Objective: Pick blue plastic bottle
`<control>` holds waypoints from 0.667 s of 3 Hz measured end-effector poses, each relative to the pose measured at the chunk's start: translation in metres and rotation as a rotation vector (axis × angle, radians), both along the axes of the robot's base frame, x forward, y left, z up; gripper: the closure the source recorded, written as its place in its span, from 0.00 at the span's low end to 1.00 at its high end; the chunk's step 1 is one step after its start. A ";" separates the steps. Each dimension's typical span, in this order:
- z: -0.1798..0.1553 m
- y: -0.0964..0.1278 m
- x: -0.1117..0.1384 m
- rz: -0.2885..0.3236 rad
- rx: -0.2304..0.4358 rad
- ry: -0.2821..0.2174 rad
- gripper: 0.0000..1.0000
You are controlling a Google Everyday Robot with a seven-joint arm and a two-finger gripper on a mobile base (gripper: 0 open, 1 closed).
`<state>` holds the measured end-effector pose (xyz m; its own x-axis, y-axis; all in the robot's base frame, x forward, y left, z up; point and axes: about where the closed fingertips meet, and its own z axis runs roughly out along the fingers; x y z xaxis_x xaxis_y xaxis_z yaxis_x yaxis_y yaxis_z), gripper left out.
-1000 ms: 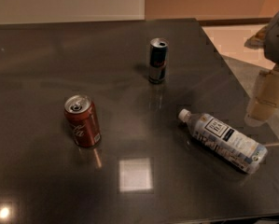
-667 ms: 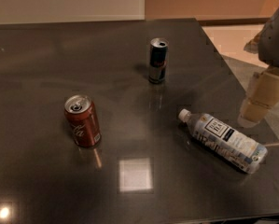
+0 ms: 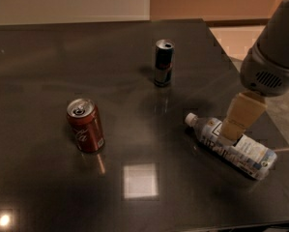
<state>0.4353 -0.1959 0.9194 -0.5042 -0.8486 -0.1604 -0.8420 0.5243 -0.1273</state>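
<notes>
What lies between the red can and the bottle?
Nothing: in the camera view, only bare table separates the red can from the bottle. The gripper is over the bottle's middle, not in that stretch.

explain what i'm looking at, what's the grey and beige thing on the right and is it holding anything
This is a mobile robot with one arm: the grey rounded part at the right. The beige piece under it is its tool, the grasping part. One camera looks down on a dark glossy table; its mounting is not known. A red soda can and a slim dark can stand upright. A clear plastic bottle with a white cap lies on its side at the right. The tool hangs over the bottle's middle; whether it touches or grips it cannot be told.
</notes>
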 end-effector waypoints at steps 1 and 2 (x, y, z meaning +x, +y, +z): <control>-0.026 -0.001 -0.013 -0.083 -0.021 0.066 0.00; -0.053 -0.005 -0.026 -0.142 -0.043 0.144 0.00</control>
